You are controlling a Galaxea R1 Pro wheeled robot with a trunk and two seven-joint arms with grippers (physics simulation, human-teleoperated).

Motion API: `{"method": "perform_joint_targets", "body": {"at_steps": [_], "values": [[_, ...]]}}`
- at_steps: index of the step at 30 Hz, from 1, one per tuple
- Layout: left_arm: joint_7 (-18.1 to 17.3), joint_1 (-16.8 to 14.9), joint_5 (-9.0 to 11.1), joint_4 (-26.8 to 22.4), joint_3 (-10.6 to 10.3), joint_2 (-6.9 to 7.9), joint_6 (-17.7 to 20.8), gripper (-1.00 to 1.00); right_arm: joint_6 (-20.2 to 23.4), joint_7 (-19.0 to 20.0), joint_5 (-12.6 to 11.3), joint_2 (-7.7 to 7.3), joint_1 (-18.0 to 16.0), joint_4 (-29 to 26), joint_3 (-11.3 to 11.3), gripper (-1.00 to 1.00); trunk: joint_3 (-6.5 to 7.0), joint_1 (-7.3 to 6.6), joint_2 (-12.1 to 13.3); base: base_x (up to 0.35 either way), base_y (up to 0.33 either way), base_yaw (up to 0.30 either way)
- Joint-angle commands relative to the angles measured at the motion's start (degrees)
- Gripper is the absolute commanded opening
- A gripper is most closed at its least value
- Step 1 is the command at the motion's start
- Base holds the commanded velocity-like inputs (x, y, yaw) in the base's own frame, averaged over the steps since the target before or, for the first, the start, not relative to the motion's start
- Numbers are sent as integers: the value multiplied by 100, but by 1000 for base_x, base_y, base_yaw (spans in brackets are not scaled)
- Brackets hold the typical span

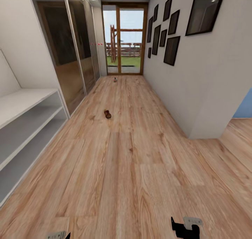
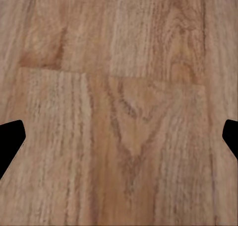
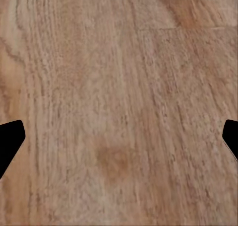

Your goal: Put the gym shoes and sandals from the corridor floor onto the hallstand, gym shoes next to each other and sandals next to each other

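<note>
One brown sandal (image 1: 107, 114) lies on the corridor floor (image 1: 133, 169) mid-corridor, a good way ahead of me. Farther off, near the glass door, sits a small pale object with a reddish patch (image 1: 114, 79), which may be a gym shoe but is too small to tell. The white hallstand (image 1: 24, 127) with its bench top and two open shelves stands along the left wall, and its visible shelves are bare. My right gripper (image 1: 185, 229) and left gripper (image 1: 57, 235) hang low at the near edge. In both wrist views the left gripper (image 2: 119, 141) and right gripper (image 3: 119, 141) are open over bare planks.
Mirrored wardrobe doors (image 1: 75, 50) run along the left wall past the hallstand. The right wall (image 1: 182, 74) carries dark picture frames and ends at a corner (image 1: 196, 135) opening to a side room. A glass door (image 1: 124, 39) closes the far end.
</note>
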Motion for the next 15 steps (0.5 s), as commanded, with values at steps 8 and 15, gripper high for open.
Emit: {"method": "perform_joint_targets", "body": {"at_steps": [8, 15], "values": [[-26, -5, -59, 4, 50, -2, -23, 100, -20, -1, 1, -8, -3, 5, -34, 100, -5, 2, -2, 335, 0, 0], [-26, -5, -59, 4, 48, -2, -20, 100, -20, -3, 0, -9, -2, 10, -34, 100, -5, 2, -2, 335, 0, 0]]}}
